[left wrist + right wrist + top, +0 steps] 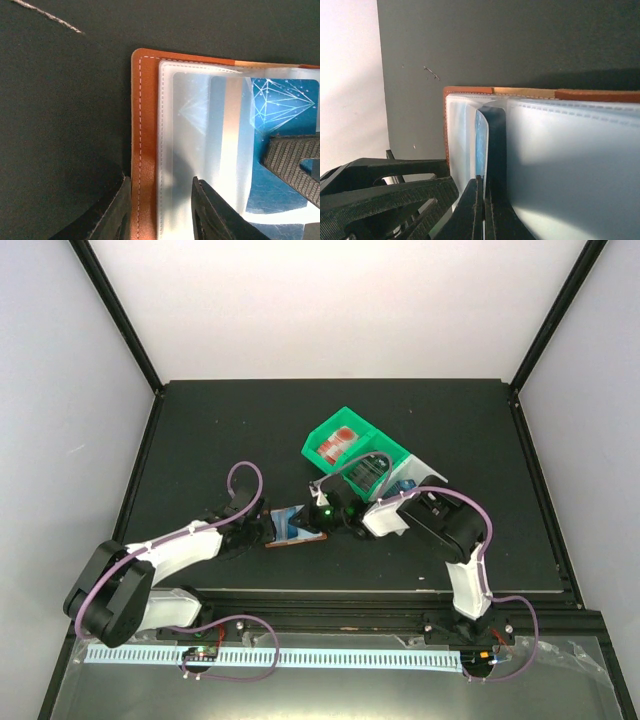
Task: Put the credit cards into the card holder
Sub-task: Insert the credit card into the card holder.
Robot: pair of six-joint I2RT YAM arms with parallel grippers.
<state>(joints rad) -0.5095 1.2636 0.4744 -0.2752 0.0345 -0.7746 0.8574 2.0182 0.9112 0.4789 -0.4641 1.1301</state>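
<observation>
The brown card holder [295, 527] lies open on the black table, its clear sleeves up; it also shows in the left wrist view [144, 110] and the right wrist view [470, 91]. My right gripper [483, 182] is shut on a blue credit card [480, 142] with light diamond print [280, 102], which stands partly inside a sleeve. My left gripper [160, 179] is open over the holder's left edge, one finger [112, 215] beside the leather, the other [212, 215] on the sleeves. Red cards [340, 440] and dark cards [366, 472] lie in bins.
A green bin [322, 430] and a second green bin [392, 455] stand just behind the holder, with a white bin [425, 477] to their right. The right arm [455, 530] crowds the table's near right. The table's front edge [350, 592] is close below.
</observation>
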